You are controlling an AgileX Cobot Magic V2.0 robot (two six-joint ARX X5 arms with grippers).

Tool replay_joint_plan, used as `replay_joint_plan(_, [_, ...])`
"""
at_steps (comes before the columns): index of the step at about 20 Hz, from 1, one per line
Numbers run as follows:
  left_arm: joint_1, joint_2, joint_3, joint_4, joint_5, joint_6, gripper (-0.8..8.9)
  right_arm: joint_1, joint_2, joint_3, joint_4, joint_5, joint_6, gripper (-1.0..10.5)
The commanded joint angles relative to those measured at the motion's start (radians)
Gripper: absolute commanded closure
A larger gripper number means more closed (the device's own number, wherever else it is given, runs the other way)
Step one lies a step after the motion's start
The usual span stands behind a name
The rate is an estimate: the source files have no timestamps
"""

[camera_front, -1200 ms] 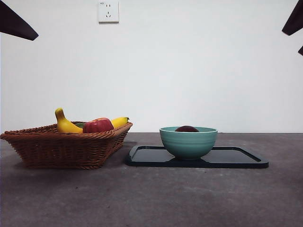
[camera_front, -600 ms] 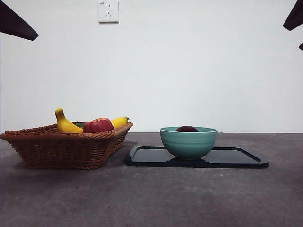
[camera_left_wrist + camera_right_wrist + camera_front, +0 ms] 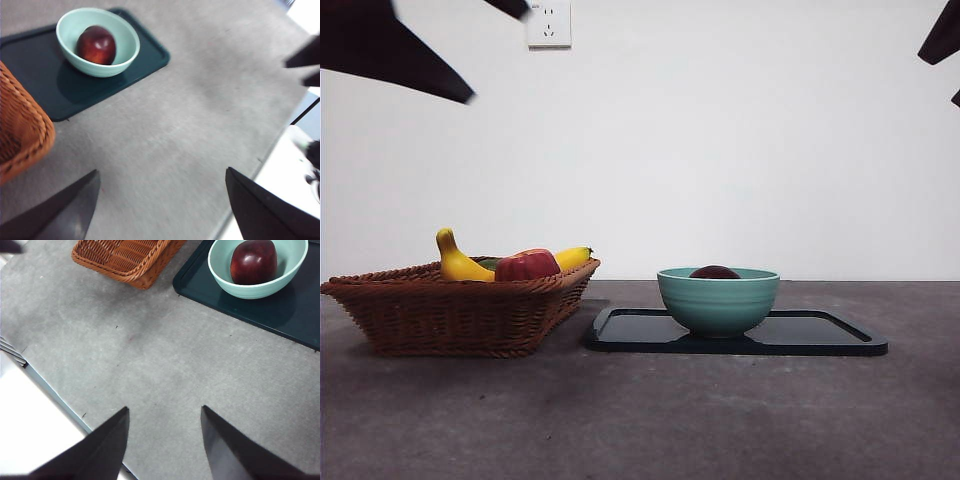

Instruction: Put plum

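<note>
The plum (image 3: 253,261) lay inside the green bowl (image 3: 718,300) on the dark tray (image 3: 820,334), placement not yet begun, while left gripper (image 3: 162,205) and right gripper (image 3: 165,440) hung spread and empty above the table.

No legible text — none anywhere

a plain white wall (image 3: 740,140) rises behind the grey table (image 3: 650,420), evenly lit with no hard shadows. a white power socket (image 3: 549,24) sits high on that wall. the table's surface is matte and faintly mottled, and beyond the table's edge a pale floor (image 3: 35,415) shows.
</note>
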Motion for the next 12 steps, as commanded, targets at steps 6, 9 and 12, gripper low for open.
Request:
replay_joint_plan(6, [-0.016, 0.445, 0.372, 0.025, -0.043, 0.064, 4.11, 0.005, 0.005, 0.007, 0.008, -0.002, 0.014, 7.2])
replay_joint_plan(9, [-0.016, 0.624, 0.544, 0.025, -0.043, 0.089, 4.11, 0.005, 0.005, 0.007, 0.008, -0.002, 0.014, 7.2])
replay_joint_plan(12, [-0.016, 0.778, 0.687, 0.019, -0.043, 0.107, 4.11, 0.005, 0.005, 0.007, 0.008, -0.002, 0.014, 7.2])
